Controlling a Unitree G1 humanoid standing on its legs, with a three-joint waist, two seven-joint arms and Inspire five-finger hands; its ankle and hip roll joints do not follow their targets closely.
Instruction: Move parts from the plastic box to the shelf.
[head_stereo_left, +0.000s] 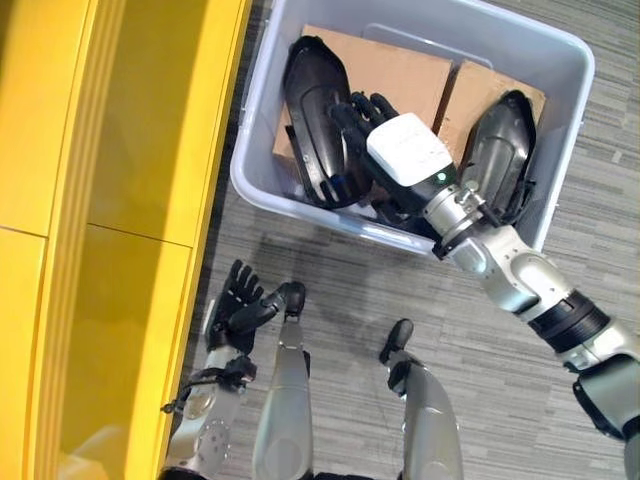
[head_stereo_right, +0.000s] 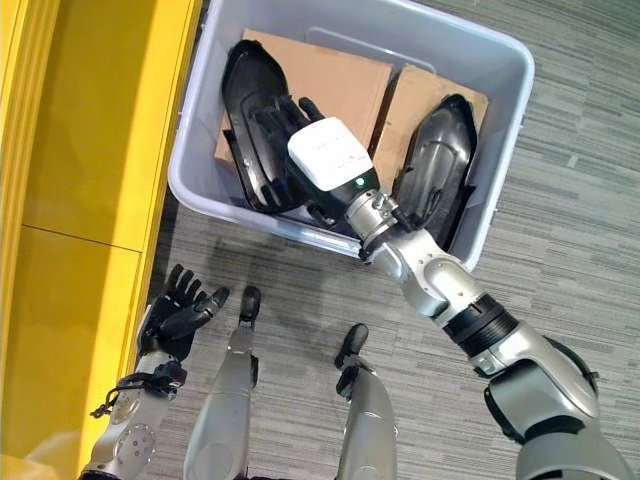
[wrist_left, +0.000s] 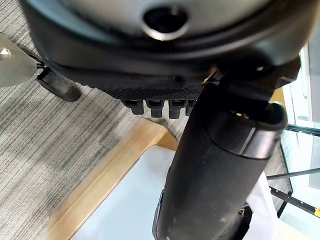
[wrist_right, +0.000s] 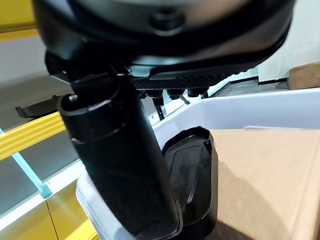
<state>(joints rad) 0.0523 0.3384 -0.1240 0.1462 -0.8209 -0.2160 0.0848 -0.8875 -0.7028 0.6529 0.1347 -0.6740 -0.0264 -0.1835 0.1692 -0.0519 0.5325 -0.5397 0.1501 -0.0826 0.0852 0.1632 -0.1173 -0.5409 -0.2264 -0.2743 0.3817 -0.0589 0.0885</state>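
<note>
A grey plastic box (head_stereo_left: 262, 188) stands on the carpet with two black moulded parts leaning inside it. My right hand (head_stereo_left: 405, 148), with a white cover on its back, reaches into the box and hovers open over the left black part (head_stereo_left: 308, 95), its fingers (head_stereo_left: 352, 108) spread against the part's face. The same part (wrist_right: 192, 170) lies just past my thumb (wrist_right: 120, 165) in the right wrist view. The right black part (head_stereo_left: 500, 140) leans at the box's right end, untouched. My left hand (head_stereo_left: 238, 305) hangs low beside the yellow shelf (head_stereo_left: 120, 200), open and holding nothing.
Brown cardboard sheets (head_stereo_left: 400, 75) line the box behind the parts. The yellow shelf runs along the whole left side, close to the box's left wall. Grey carpet (head_stereo_left: 350, 280) lies between the box and me.
</note>
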